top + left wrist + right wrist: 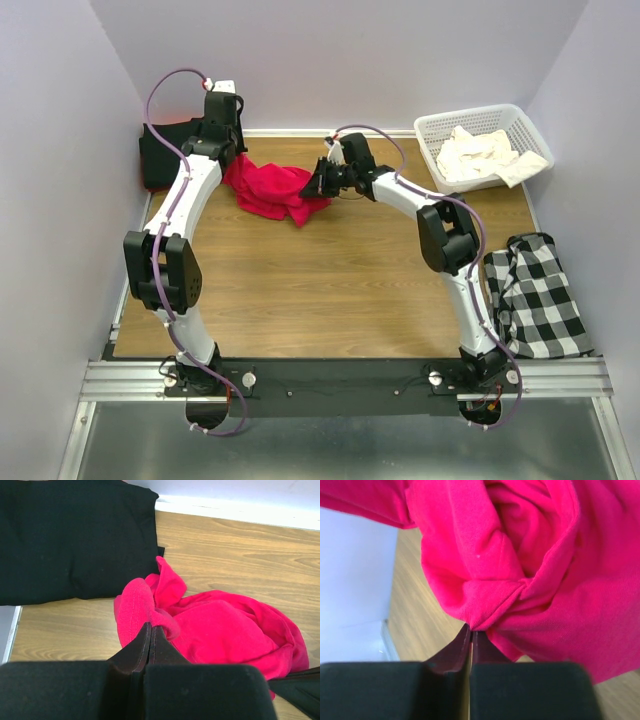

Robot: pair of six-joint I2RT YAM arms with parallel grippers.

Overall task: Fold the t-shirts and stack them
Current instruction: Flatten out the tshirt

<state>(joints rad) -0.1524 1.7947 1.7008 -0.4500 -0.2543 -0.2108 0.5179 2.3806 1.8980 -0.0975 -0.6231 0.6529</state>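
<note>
**On the wooden table: three t-shirts, two grippers, one basket, one checked cloth**

Table (pixel 300 290): one, wood-grain top, walled on three sides.

T-shirts: three counted.
1. Red t-shirt (pixel 275 190): one, crumpled, at the far middle-left of the table, slung between the two grippers. Part of it rests on the wood. In the left wrist view it (pixel 225 625) lies just beside the near corner of the black one.
2. Black t-shirt (pixel 165 155): one, folded flat, in the far left corner against the wall; neither gripper holds it.
3. Cream-white t-shirt (pixel 480 155): one rumpled heap inside the basket, an edge spilling over the rim. Whether the heap is a single garment cannot be told.

Basket (pixel 470 118): one, white plastic lattice, far right corner.

Checked cloth (pixel 535 295): one, black and white, at the right edge, beside the right arm.

Grippers: two.
- Left gripper (pixel 151 630): jaws pressed together, pinching a rolled edge of the red t-shirt at its left end.
- Right gripper (pixel 470 630): jaws pressed together, pinching a gathered bunch of the red t-shirt (pixel 520 555) at its right end.
</note>
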